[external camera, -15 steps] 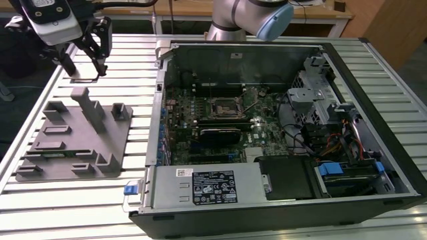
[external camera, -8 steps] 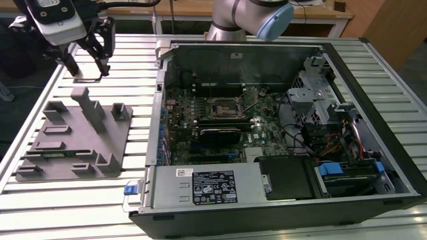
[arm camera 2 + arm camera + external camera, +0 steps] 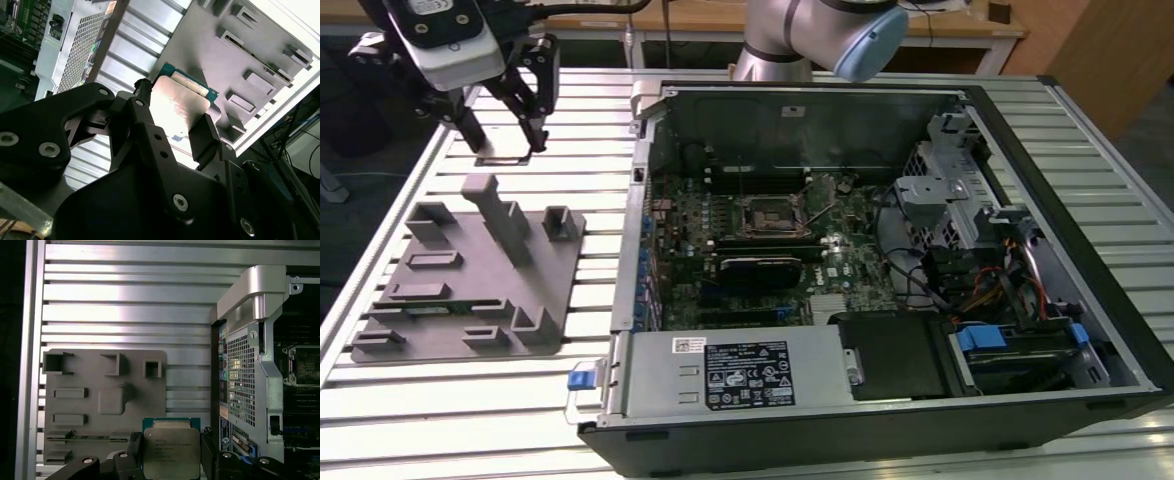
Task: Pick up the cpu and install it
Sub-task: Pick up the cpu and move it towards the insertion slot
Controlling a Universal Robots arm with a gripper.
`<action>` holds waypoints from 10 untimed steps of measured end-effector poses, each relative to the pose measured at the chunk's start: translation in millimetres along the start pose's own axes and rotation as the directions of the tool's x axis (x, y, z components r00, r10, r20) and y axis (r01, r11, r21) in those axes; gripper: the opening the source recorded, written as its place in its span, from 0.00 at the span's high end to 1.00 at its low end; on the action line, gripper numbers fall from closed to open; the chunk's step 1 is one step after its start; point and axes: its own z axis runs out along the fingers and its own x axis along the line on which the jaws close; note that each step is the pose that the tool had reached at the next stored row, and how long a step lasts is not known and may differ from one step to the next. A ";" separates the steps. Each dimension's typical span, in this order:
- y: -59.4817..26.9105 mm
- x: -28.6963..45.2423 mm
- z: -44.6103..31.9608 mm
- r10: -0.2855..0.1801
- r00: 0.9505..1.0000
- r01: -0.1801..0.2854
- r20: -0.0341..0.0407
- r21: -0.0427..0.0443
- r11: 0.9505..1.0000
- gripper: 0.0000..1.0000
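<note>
Quick status from my end. One cpu (image 3: 171,452), and it's in my gripper (image 3: 171,449) right now: my two fingers (image 3: 208,450) are clamped on opposite edges of it, shiny silver top facing the cameras in both wrist views, green rim peeking out along one side. In the exterior view the gripper (image 3: 500,145) hangs well above the slatted table (image 3: 454,400), just past the far end of the one grey tray (image 3: 467,290), towards that view's left. The chip isn't touching the slats.

The tray (image 3: 90,405) has three small open pockets in a row plus one bigger solid block in the first wrist view.

One open PC case (image 3: 801,115) lies flat on the exterior view's right, just beside the tray. It has one socket (image 3: 767,212) in the middle of the board, well apart from the cpu.
</note>
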 end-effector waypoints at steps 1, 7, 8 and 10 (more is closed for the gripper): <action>0.0 -0.7 0.0 0.000 1.000 0.000 0.000 0.000 1.000 0.45; 0.1 -5.9 0.1 0.000 1.000 0.000 0.000 0.000 1.000 0.45; 0.1 -7.0 0.1 0.000 1.000 0.000 0.000 0.000 1.000 0.45; 0.1 -9.5 0.2 0.000 1.000 0.000 0.000 0.000 1.000 0.45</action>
